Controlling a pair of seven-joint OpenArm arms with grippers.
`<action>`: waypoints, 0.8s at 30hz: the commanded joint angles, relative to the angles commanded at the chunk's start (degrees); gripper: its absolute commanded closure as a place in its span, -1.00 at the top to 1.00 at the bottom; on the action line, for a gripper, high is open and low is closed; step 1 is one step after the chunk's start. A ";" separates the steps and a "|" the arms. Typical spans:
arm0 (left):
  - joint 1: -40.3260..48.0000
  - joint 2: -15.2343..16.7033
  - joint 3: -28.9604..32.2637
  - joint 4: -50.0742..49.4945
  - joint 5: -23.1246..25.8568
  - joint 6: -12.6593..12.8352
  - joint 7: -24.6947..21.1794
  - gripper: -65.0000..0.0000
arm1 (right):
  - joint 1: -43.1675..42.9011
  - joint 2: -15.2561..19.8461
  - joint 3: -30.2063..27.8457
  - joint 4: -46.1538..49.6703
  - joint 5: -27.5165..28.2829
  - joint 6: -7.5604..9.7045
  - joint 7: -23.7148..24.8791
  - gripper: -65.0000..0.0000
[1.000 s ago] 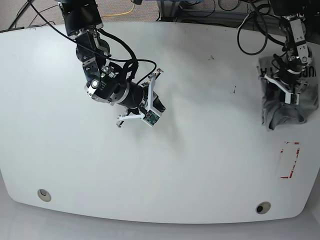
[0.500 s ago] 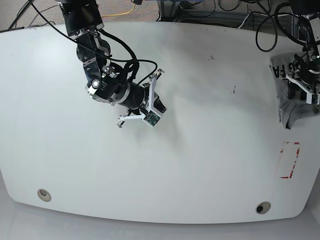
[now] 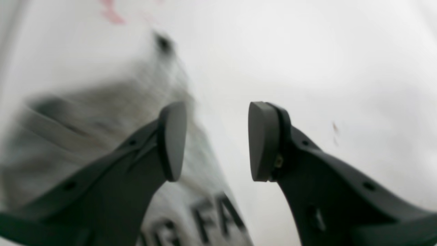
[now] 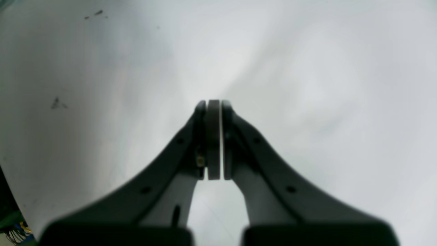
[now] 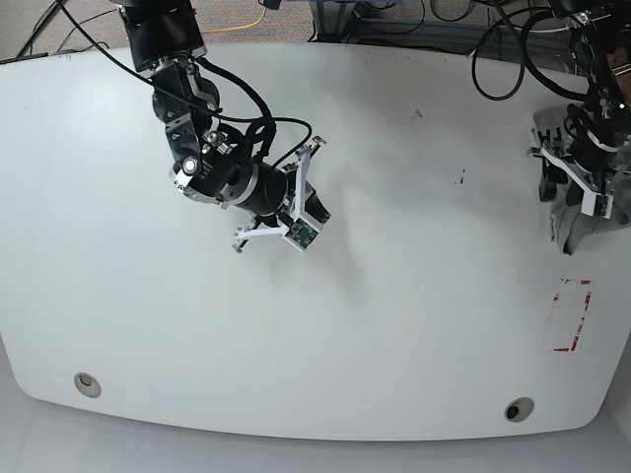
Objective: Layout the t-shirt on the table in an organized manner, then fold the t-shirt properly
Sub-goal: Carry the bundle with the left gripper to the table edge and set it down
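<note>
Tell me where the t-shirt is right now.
In the base view, the t-shirt lies bunched at the table's right edge, under the left gripper and just above the red tape outline.

Both arms (image 5: 212,148) (image 5: 590,108) had black and silver-grey segments with round joint hubs. Black cables (image 5: 242,99) looped off them. Gripper fingers (image 4: 170,160) were black, tapered, blunt-tipped, with round screw recesses. White angled brackets (image 5: 302,187) sat by the right gripper (image 4: 213,102), plus a small green board (image 5: 301,234).
</note>
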 joint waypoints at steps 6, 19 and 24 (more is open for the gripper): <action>1.32 2.55 -0.26 -3.87 5.71 -3.78 -0.09 -0.16 | 0.00 -0.09 0.09 0.44 0.09 0.09 0.00 -0.98; 1.23 2.37 -9.05 -13.19 12.75 -11.03 -0.18 -0.16 | -0.26 0.00 0.09 0.79 0.09 0.09 0.00 -0.98; 1.32 1.32 -12.04 -13.36 14.15 -11.03 -0.18 -0.16 | -0.35 0.00 0.09 0.79 0.09 0.09 0.00 -0.98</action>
